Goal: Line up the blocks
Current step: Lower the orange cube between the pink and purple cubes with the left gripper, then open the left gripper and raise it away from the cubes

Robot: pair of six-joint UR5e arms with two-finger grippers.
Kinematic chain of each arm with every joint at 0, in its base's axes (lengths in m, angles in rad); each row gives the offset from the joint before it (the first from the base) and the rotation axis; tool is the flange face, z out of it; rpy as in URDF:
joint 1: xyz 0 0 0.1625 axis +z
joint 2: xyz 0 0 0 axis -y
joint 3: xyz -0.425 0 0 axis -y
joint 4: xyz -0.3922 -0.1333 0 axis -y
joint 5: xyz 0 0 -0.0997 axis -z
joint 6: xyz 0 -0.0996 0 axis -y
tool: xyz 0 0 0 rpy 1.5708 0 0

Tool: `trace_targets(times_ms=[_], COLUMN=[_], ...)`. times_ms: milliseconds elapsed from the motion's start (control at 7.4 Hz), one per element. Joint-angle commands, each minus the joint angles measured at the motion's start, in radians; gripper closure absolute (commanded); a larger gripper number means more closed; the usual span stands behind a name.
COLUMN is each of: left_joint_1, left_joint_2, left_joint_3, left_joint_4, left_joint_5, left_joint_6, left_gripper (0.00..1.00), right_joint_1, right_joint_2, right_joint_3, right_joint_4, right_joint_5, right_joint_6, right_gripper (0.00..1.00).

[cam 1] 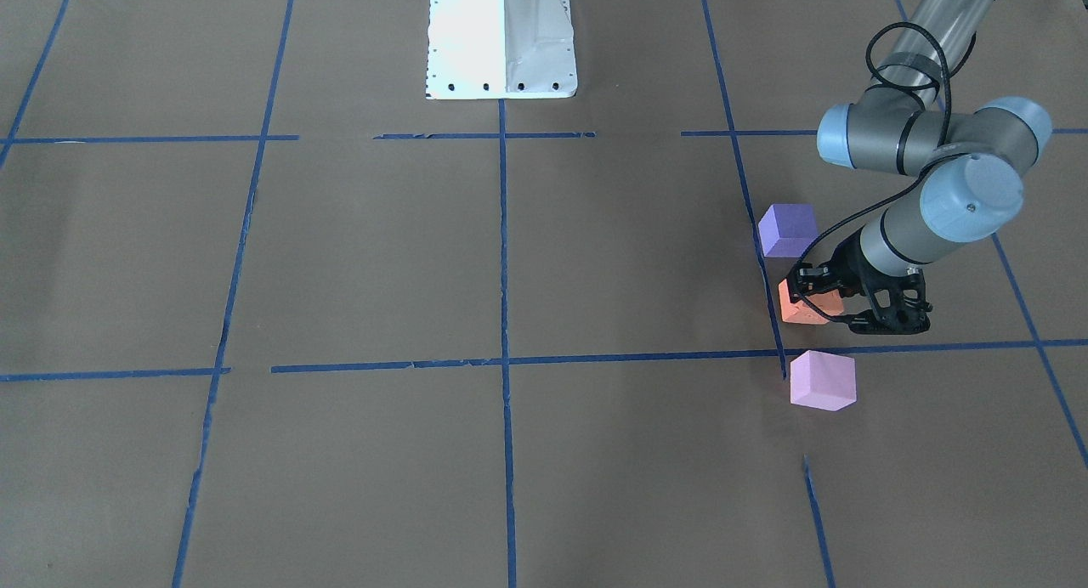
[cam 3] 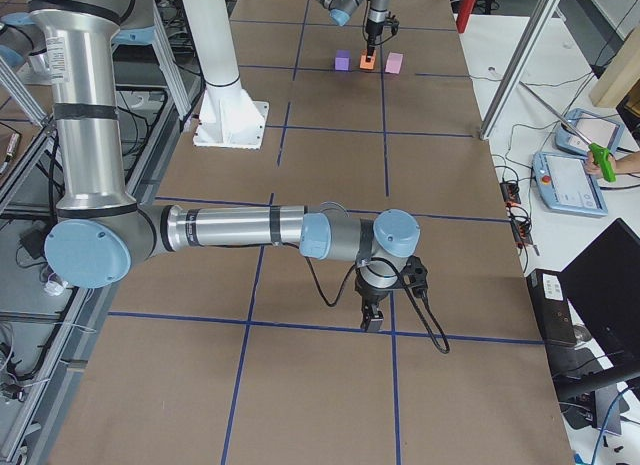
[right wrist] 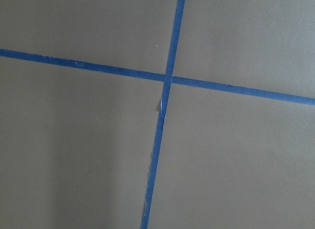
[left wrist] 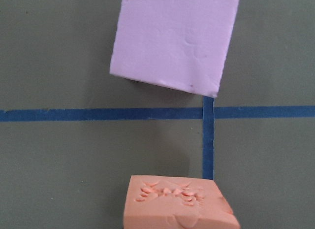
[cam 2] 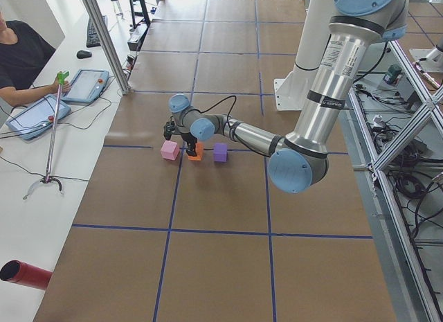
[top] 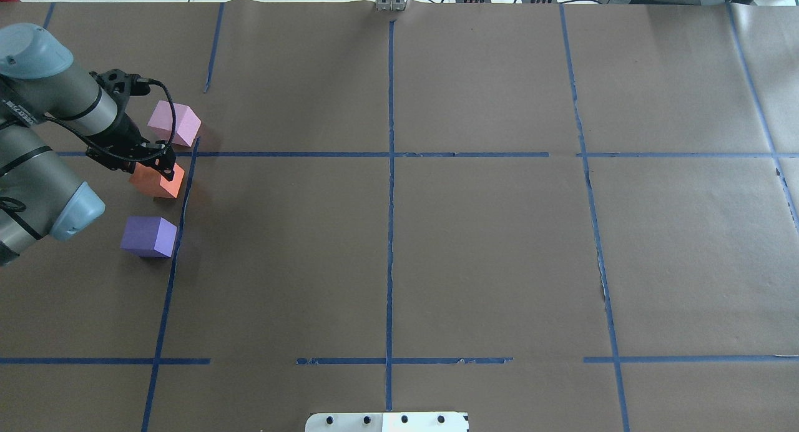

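The orange block (cam 1: 803, 312) was found between the blue-violet block (cam 1: 788, 229) and the pink block (cam 1: 822, 381). The three were set apart in a rough row beside a blue tape line (cam 1: 748, 197), far out on the robot's left of the desk (cam 1: 382, 257). In the left wrist view its top face was seen marked with small dents (the foam was evidently soft), and the pink block was seen turned out of square with the tape.

The jaws of the left arm (cam 1: 901, 231) were seen directly at the orange block, from above. Whether it was clamped or merely straddled could not be told, as no fingers were shown in the wrist view. The jaws of the right arm (cam 3: 230, 228) were held well apart from the blocks, over a tape crossing, and their state could not be told either.

The row was judged nearly formed. The orange block, if clamped, could be dragged or tipped by clinging foam on release. The close neighbours could be nudged if the jaws were spread wide or lifted off at a slant.
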Motion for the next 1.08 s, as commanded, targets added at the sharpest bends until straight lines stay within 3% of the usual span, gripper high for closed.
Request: trace_targets(times_ms=[0, 135, 676, 946], left_joint_1=[0.000, 0.000, -0.024, -0.087], left_joint_2=[0.001, 0.004, 0.001, 0.007], left_joint_3=[0.005, 0.005, -0.003, -0.079], left_joint_4=[-0.006, -0.009, -0.005, 0.040], left_joint_5=[0.000, 0.000, 0.003, 0.002], left_joint_6=[0.001, 0.003, 0.018, 0.026], left_gripper=[0.47, 0.00, 0.00, 0.00], right_joint_1=[0.000, 0.000, 0.000, 0.000], right_joint_2=[0.000, 0.000, 0.000, 0.000], right_joint_3=[0.000, 0.001, 0.001, 0.001], right_joint_4=[0.000, 0.000, 0.000, 0.000], right_joint_5=[0.000, 0.000, 0.000, 0.000], right_joint_6=[-0.001, 0.001, 0.001, 0.001], right_gripper=[0.00, 0.00, 0.00, 0.00])
